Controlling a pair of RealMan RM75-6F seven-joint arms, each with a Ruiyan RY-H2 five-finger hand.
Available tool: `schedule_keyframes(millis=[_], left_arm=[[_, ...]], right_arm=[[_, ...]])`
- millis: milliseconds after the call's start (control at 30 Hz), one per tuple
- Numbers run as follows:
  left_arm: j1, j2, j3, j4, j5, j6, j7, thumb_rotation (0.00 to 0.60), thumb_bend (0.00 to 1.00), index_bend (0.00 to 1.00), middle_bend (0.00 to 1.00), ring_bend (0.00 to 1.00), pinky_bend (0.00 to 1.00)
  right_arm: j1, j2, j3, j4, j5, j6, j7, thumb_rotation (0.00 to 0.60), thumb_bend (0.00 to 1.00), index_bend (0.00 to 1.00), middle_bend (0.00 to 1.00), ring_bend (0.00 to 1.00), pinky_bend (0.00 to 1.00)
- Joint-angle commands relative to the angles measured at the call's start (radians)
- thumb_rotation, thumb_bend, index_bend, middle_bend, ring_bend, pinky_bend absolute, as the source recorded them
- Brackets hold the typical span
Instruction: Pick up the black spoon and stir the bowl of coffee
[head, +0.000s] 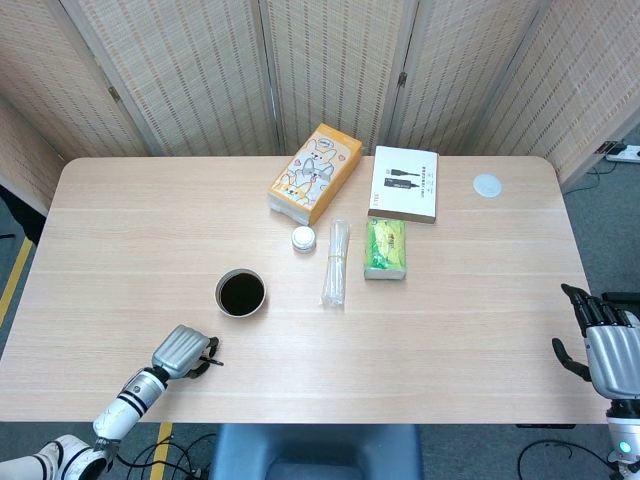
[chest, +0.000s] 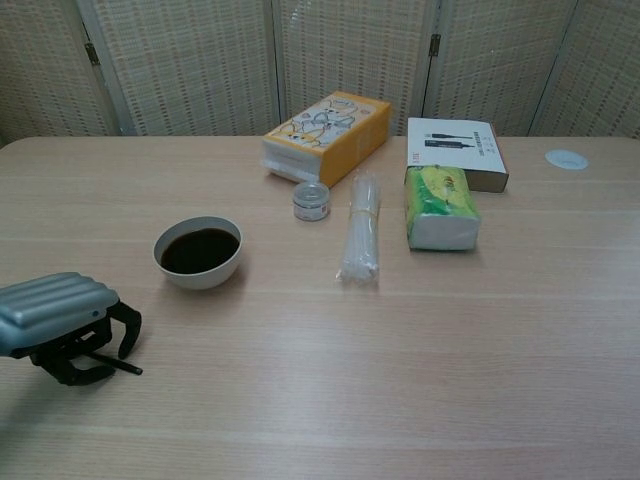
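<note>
The white bowl of dark coffee (head: 241, 293) (chest: 198, 252) stands left of the table's middle. My left hand (head: 181, 350) (chest: 60, 320) sits near the front left edge, below and left of the bowl. Its fingers are curled down around the thin black spoon (head: 214, 360) (chest: 118, 366). The spoon lies low on the tabletop, and only its end shows, poking out to the right of the hand. My right hand (head: 605, 345) hangs off the table's front right corner with its fingers apart, holding nothing. It appears only in the head view.
Behind the bowl are a small jar (head: 303, 239), a clear bundle of straws (head: 335, 262) and a green tissue pack (head: 386, 247). Further back lie an orange carton (head: 315, 172), a white box (head: 404, 183) and a white disc (head: 487, 185). Woven screens stand behind the table.
</note>
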Motion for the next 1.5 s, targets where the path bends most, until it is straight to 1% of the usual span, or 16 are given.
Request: schedule_keyframes(millis=[33,300,367,533,833,1000,1167,1333,1500], left_arm=[[0.000,-0.003,0.000,0.003,-0.002,0.001,-0.001,0.600,0.40,0.55,0.93,0.92,1.00],[-0.001,-0.011,0.004,0.010,-0.002,0.006,-0.004,0.600,0.40,0.57,0.93,0.92,1.00],[0.000,-0.014,0.004,0.014,0.001,0.014,-0.010,0.600,0.41,0.58,0.93,0.92,1.00],[0.002,-0.016,0.002,0.020,0.005,0.028,-0.019,0.600,0.43,0.60,1.00,0.97,1.00],[0.003,-0.004,-0.001,0.006,0.020,0.059,-0.089,0.600,0.45,0.64,1.00,0.98,1.00],[-0.002,0.020,-0.008,-0.025,0.027,0.071,-0.153,0.600,0.45,0.64,1.00,0.98,1.00],[-0.019,0.072,-0.030,-0.088,0.024,0.070,-0.270,0.600,0.45,0.64,1.00,0.98,1.00],[-0.049,0.125,-0.075,-0.136,0.015,0.068,-0.399,0.600,0.45,0.64,1.00,0.98,1.00],[-0.090,0.163,-0.135,-0.171,-0.009,0.051,-0.523,0.600,0.45,0.65,1.00,0.98,1.00]], right_arm=[[0.000,0.000,0.000,0.000,0.001,-0.001,0.000,0.600,0.27,0.10,0.18,0.23,0.25],[0.000,0.000,0.001,0.000,0.004,-0.003,0.000,0.600,0.27,0.10,0.18,0.23,0.25],[0.000,0.001,0.001,0.000,0.004,-0.003,0.001,0.600,0.27,0.10,0.18,0.23,0.25],[-0.001,0.000,0.002,0.000,0.005,-0.001,0.002,0.600,0.27,0.10,0.18,0.24,0.25],[-0.001,-0.001,0.002,0.000,0.003,0.001,0.002,0.600,0.27,0.10,0.18,0.24,0.25],[-0.002,0.001,0.002,-0.002,0.003,0.003,0.001,0.600,0.27,0.10,0.18,0.24,0.25],[-0.003,0.004,0.002,-0.005,0.000,0.007,0.002,0.600,0.27,0.10,0.18,0.25,0.25],[-0.006,0.003,0.000,-0.006,-0.004,0.011,0.002,0.600,0.27,0.10,0.18,0.25,0.25],[-0.010,0.006,-0.001,-0.008,-0.009,0.021,0.005,0.600,0.27,0.10,0.18,0.25,0.25]])
